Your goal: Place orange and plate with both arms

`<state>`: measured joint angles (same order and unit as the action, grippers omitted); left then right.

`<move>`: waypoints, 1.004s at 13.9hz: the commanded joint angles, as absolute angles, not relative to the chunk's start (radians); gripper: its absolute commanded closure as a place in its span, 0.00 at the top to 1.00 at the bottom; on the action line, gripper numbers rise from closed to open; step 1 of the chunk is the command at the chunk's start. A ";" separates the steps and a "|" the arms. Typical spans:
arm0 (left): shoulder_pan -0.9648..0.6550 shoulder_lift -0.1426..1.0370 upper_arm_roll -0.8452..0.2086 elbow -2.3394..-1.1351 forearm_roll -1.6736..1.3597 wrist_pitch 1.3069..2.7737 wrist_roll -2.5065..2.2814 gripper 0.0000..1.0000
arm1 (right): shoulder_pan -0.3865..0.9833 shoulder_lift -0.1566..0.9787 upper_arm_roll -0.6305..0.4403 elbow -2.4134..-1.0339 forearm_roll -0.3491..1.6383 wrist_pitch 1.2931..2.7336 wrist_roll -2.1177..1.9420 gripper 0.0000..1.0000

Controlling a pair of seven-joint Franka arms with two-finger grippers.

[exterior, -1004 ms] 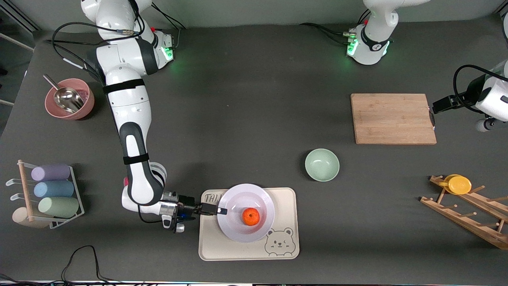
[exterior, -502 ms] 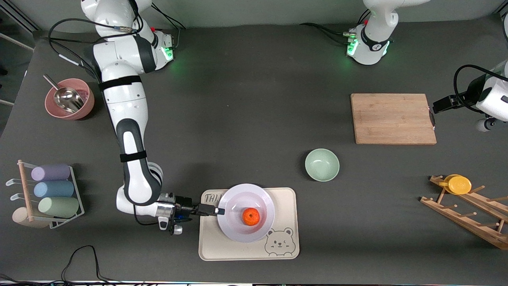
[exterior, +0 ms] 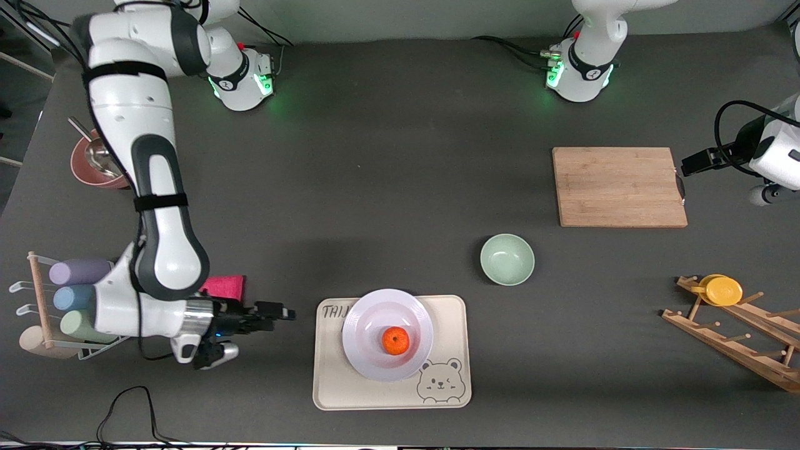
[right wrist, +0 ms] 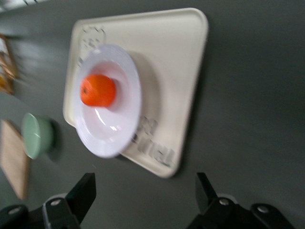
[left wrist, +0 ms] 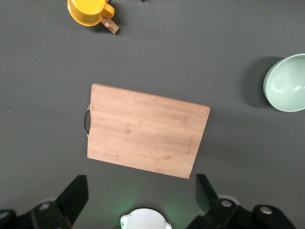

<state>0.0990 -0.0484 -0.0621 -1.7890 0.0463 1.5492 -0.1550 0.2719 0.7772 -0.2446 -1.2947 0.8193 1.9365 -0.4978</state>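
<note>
The orange (exterior: 395, 340) lies in the white plate (exterior: 362, 319), which rests on the beige bear-print tray (exterior: 450, 312). My right gripper (exterior: 284, 311) is open and empty, raised well over the table beside the tray, toward the right arm's end, apart from the plate. The right wrist view shows the orange (right wrist: 97, 90), the plate (right wrist: 131, 90) and the tray (right wrist: 176, 57) ahead of the open right gripper (right wrist: 143, 191). My left gripper (exterior: 684, 167) waits open and empty, high by the cutting board's end; it also shows in the left wrist view (left wrist: 141, 193).
A pale-green bowl (exterior: 507, 259) and a wooden cutting board (exterior: 619, 186) lie toward the left arm's end. A wooden rack (exterior: 737, 340) holds a yellow cup (exterior: 722, 290). A cup rack (exterior: 81, 300), a pink cloth (exterior: 223, 286) and a pink bowl (exterior: 94, 165) are by the right arm.
My right gripper has come away from the plate's rim and drawn back toward the right arm's end. The plate and orange stay on the tray. The left arm has not moved.
</note>
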 commanded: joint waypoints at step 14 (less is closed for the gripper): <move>0.034 -0.078 -0.064 -1.778 0.015 1.522 -0.233 1.00 | 0.128 0.028 -0.117 -1.657 0.014 1.589 0.049 1.00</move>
